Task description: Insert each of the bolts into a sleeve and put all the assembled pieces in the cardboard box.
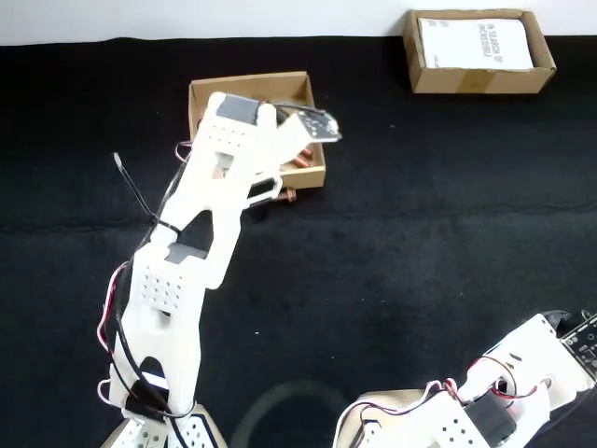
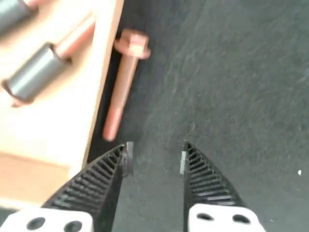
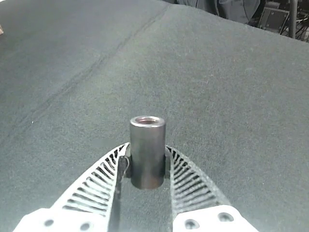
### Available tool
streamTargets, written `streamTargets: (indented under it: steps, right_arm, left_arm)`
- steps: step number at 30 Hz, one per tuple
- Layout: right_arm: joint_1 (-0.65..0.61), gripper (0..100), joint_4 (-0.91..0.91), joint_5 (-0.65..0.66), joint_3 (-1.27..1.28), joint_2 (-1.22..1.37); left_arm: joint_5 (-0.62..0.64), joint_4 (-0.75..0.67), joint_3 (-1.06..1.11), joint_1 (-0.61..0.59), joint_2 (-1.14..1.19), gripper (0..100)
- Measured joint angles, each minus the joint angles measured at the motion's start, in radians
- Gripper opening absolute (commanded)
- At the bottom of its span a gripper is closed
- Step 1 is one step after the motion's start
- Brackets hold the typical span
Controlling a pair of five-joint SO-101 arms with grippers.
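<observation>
The step in hand looks like picking up the last loose bolt, so that it can go into the sleeve the other arm holds. The black cloth (image 1: 420, 280) lies under both pincers. The cardboard box (image 2: 53, 130) sits ahead of the left pincer (image 2: 154, 158) and off to one finger's side. It already holds assembled pieces (image 2: 34, 75).

The bolt (image 2: 123, 92) lies on the cloth ahead of that same finger. It runs along the box's outer wall with its flanged head at the far end and its shank tip just beyond the fingertip. I cannot tell whether it touches the wall.

To do this well, I would shift the left pincer toward the box until the shank is centred in the gap, then advance and descend. There is little room for a finger between bolt and wall, so the bolt may need nudging clear first. A grip across the shank close to the head would leave the plain end free for threading in.

The left pincer is moderately parted and empty, its pads touching nothing.

The right pincer (image 3: 147, 166) is closed narrowly around the grey sleeve (image 3: 147, 150). The sleeve stands upright between the fingers above the cloth, its open bore facing up.
</observation>
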Motion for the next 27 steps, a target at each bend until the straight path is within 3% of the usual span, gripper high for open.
streamTargets:
  steps: [13,21,27]
  right_arm:
    - [0.000,0.7,0.000,0.000,0.000,0.000]
    - [0.000,0.7,-0.026,0.054,0.000,0.000]
    - [0.000,0.7,-0.081,0.055,0.000,0.000]
  left_arm:
    - [-0.368,-0.044,0.003,0.020,0.000,17]
    - [-0.397,-0.284,0.008,0.031,0.020,17]
    - [-0.399,-0.339,0.008,0.043,0.130,17]
